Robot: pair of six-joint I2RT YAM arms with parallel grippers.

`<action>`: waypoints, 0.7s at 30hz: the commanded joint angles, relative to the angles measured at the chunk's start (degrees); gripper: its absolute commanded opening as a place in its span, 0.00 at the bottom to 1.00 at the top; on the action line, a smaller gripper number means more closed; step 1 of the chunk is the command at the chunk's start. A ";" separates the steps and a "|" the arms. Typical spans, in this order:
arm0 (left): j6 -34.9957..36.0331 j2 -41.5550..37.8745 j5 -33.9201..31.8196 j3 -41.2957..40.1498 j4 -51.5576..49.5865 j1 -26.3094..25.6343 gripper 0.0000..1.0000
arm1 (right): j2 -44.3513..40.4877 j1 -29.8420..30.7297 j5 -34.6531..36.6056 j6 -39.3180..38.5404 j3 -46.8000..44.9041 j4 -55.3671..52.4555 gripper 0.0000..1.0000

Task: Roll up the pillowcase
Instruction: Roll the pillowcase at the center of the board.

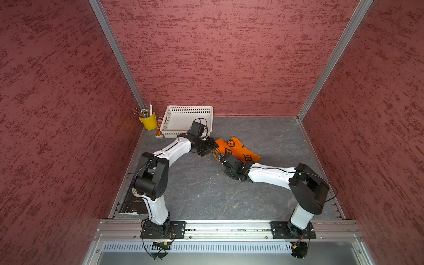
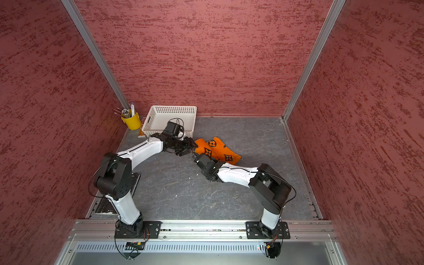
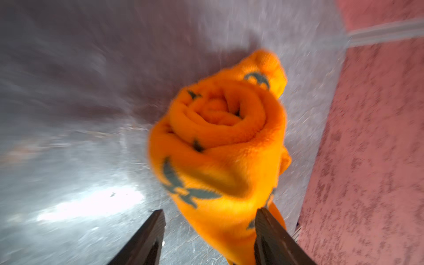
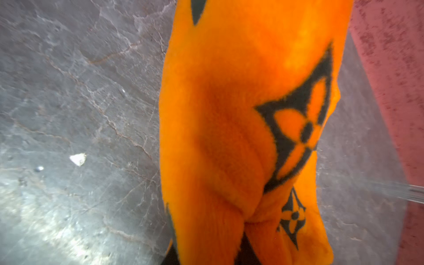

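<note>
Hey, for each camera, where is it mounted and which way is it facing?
Top views: high above the near edge, looking down at the table, left arm, right arm, pillowcase and basket.
Left wrist: on the left arm, looking along the left gripper at the roll's spiral end.
Right wrist: on the right arm, close over the roll's side; right gripper barely shows.
Shared: both wrist views show the pillowcase and grey table.

Both top views look down; wrist cameras hug the pillowcase point(image 3: 220, 160).
</note>
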 commanded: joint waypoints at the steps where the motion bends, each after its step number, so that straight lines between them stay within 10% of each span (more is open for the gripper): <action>1: 0.54 -5.50 -0.11 -2.27 0.24 3.31 0.67 | -1.99 -0.25 -15.49 3.75 1.07 -5.06 0.16; 21: 5.44 -16.22 -7.65 -10.92 -8.03 -3.25 0.65 | 11.52 -19.61 -67.69 19.02 8.04 -5.07 0.29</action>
